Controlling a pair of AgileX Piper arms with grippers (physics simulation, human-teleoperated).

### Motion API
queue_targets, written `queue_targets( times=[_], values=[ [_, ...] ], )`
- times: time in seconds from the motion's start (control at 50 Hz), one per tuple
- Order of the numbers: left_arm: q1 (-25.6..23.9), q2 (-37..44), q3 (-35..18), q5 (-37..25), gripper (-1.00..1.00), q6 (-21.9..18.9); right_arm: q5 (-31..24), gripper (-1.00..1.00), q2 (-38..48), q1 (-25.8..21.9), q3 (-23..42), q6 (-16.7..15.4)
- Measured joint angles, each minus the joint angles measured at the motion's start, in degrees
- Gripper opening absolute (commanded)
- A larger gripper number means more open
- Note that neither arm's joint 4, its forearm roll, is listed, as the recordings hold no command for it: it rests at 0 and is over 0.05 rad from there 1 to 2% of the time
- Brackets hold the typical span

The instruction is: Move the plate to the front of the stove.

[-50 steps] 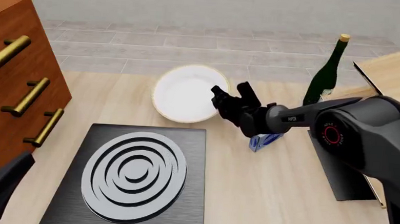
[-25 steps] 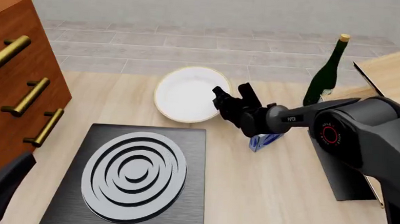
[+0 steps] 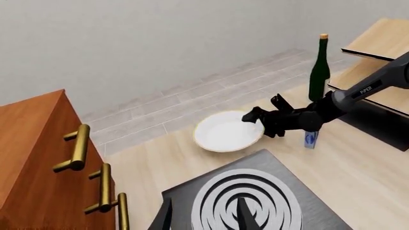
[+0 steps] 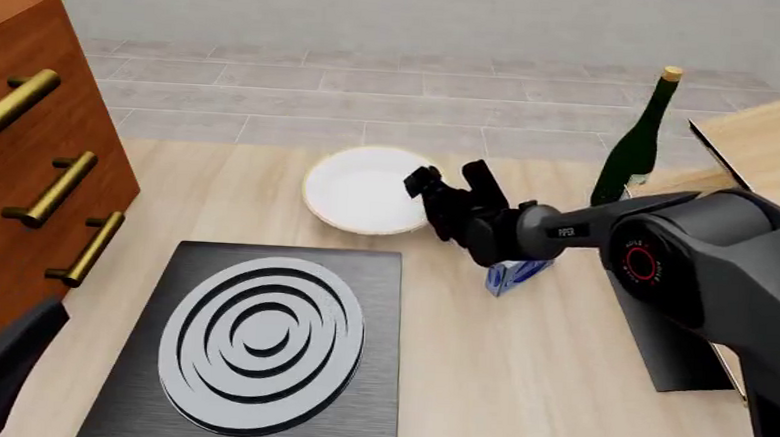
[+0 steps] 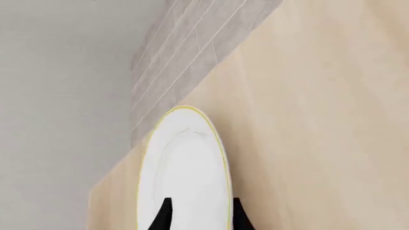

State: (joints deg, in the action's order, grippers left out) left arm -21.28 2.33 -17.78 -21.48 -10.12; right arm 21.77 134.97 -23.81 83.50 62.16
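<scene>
At the far left of the front view stands a reddish-brown wooden drawer chest with brass bar handles (image 4: pixel 39 175), and low in that corner we see only a dark edge of the left arm. Its left hand (image 3: pixel 203 218) shows in the left wrist view as two thin black fingers spread apart, holding nothing, above the flat black square stove with silver-grey concentric rings (image 4: pixel 261 337), which fills the lower left-centre of the front view.

Just above the stove, near the middle of the frame, lies the round white dinner plate with a thin gold-yellow rim (image 4: pixel 362 190) on the pale wooden tabletop (image 4: pixel 515 385), close to the stove's far edge but not touching it. We judge the plate rigid, smooth, fairly light and breakable; it is thin and shallow, so the only real hold is its raised rim, one finger over and one under.

To the right of the plate's centre, the right hand (image 4: pixel 435 189) reaches over its right rim. In the right wrist view its two black fingertips (image 5: pixel 164 215) stand either side of the rim, part-open; we cannot tell whether they touch it yet.

Further right, a small blue-and-white carton (image 4: pixel 515 274) sits beneath the forearm, then a dark green glass bottle with a gold cap (image 4: pixel 637 141) at upper right.
</scene>
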Motion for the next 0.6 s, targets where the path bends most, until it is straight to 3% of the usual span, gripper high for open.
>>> queue_targets(
  times=[0.3, 0.6],
  values=[
    [0.09, -0.53, 0.15, -0.11, 1.00, 0.00, -0.41, 1.00, -0.13, 0.57, 0.19, 0.22],
    [0.33, -1.57, -0.02, -1.03, 1.00, 0.09, -4.76, 1.00, -2.59, 4.64, -0.43, -6.98]
  ],
)
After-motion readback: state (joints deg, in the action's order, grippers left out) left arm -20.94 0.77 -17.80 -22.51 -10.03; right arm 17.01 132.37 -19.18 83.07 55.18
